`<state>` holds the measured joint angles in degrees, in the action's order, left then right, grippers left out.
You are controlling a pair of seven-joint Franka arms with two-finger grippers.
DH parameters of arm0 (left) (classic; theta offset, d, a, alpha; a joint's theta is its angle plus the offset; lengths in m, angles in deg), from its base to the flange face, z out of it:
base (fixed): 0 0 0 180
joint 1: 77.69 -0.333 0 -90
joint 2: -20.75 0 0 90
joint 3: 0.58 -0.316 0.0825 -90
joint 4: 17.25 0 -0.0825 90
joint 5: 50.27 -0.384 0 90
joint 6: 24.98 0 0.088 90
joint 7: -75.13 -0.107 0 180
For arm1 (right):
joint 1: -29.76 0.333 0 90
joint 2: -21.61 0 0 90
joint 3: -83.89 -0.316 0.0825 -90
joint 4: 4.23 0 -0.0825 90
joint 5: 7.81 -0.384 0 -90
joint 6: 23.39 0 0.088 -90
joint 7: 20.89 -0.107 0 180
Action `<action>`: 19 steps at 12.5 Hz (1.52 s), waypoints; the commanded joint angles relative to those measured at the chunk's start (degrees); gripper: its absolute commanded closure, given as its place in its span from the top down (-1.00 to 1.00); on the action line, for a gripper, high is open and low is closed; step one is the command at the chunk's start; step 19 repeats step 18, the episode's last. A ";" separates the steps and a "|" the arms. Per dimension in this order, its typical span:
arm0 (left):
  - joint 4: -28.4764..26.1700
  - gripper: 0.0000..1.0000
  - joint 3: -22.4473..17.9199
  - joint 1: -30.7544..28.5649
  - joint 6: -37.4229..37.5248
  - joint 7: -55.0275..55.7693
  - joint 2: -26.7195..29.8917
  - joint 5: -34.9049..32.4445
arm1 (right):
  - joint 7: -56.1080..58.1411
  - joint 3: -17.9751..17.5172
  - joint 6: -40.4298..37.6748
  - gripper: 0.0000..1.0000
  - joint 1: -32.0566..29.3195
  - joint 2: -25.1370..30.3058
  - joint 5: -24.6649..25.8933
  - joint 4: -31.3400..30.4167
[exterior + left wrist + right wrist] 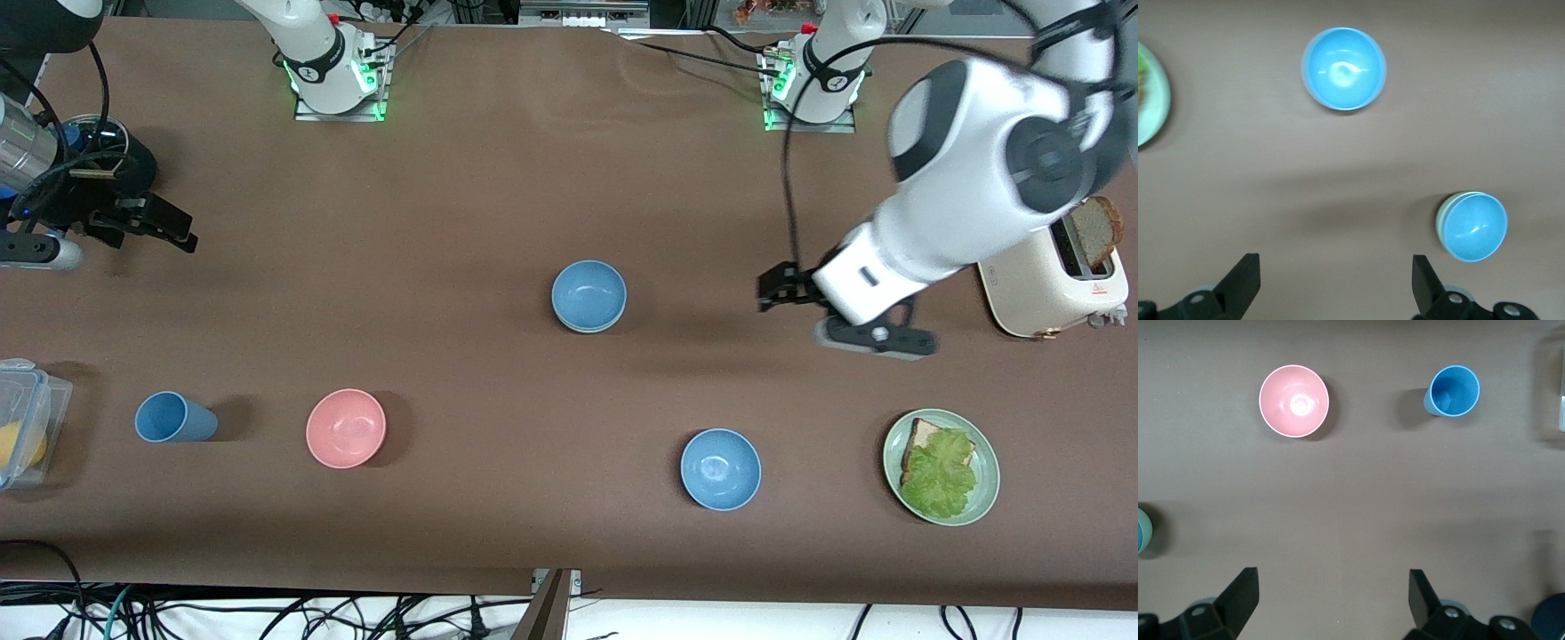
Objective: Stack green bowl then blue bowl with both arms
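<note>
Front view: a blue bowl (589, 296) sits mid-bench, and a thin pale rim peeking from under it suggests it is nested in the green bowl (582, 328), so the stack looks already made. The left claw (773, 291) hangs in the air over bare bench (498, 160) toward the left arm's end of the stack, apart from it, holding nothing. The right claw (169, 229) hangs over the right arm's end of the bench, well apart from the stack, also empty; that arm seems to wait. A second blue bowl (720, 468) lies nearer the camera than the left claw, with a green plate (985, 498) of bread and lettuce beside it. A pink bowl (346, 428) and a blue cup (173, 417) stand toward the right arm's end.

Left wrist view: the left claw (1335, 283) has its fingers spread wide with only bench between them. The stack lies just off one fingertip, the green bowl (1442, 223) showing as a sliver beside the blue bowl (1475, 227).

Right wrist view: the right claw (1333, 600) is likewise spread wide and touches nothing; the pink bowl (1293, 401) and blue cup (1453, 391) lie well ahead of it.
</note>
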<state>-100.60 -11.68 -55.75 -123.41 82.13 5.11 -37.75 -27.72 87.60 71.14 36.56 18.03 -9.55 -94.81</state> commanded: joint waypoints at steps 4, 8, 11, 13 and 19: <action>1.96 1.00 9.67 -14.18 10.88 -1.29 5.09 -7.83 | 0.06 -0.46 -1.37 0.98 -0.12 -0.64 -0.11 1.82; 1.70 1.00 15.06 -20.88 11.23 -3.38 6.33 -10.24 | -0.12 -0.55 -1.37 0.98 -0.03 -0.64 -0.20 1.82; 2.14 1.00 14.62 -20.88 11.58 -6.03 5.63 -10.24 | -0.38 -0.63 -1.37 0.98 0.05 -0.64 -0.20 1.82; 2.14 1.00 14.62 -20.79 11.58 -6.03 5.45 -10.50 | -0.47 -0.63 -1.37 0.98 0.05 -0.64 -0.20 1.82; 2.14 1.00 14.62 -20.79 11.58 -6.03 4.75 -10.41 | -0.21 -0.72 -1.46 0.98 0.14 -0.55 -0.28 1.82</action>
